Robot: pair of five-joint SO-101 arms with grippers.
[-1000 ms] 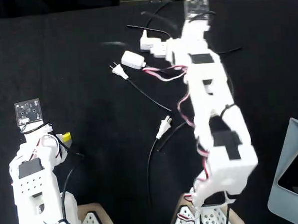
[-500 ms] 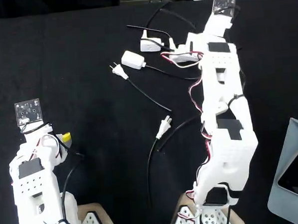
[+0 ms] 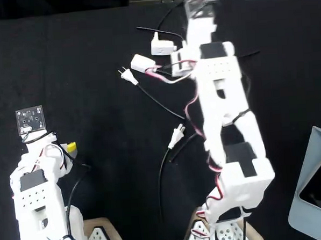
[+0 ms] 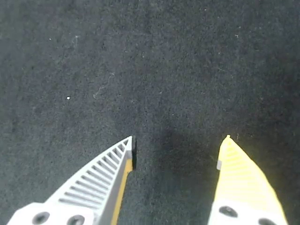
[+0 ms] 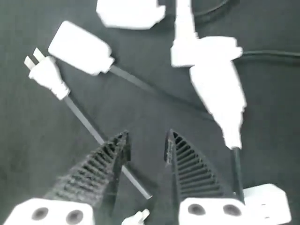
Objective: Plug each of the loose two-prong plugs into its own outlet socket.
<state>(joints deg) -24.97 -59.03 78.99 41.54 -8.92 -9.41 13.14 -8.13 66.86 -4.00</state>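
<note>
Two white outlet sockets lie at the back of the black table, one (image 3: 162, 44) (image 5: 129, 11) behind the other (image 3: 142, 63) (image 5: 79, 47). A loose white two-prong plug (image 3: 127, 75) (image 5: 47, 75) rests just left of them. A second loose plug (image 3: 177, 135) lies mid-table. A third socket (image 5: 206, 51) has a plug (image 5: 220, 103) seated in it. My right gripper (image 3: 168, 71) (image 5: 145, 140) hovers open beside the sockets, nothing between its dark fingers (image 5: 112, 159), above the plug's black cable. My left gripper (image 3: 70, 151) (image 4: 180, 140) stands open over bare cloth at the near left.
Black cables (image 3: 160, 106) trail across the middle of the table from the plugs. Another white block (image 5: 265, 201) lies by the right gripper's base. A grey bin (image 3: 315, 187) stands at the right edge. The arm bases sit at the front edge.
The right arm shifted a little to the right, then came back left and now hangs over the sockets. The left arm and both loose plugs stayed put.
</note>
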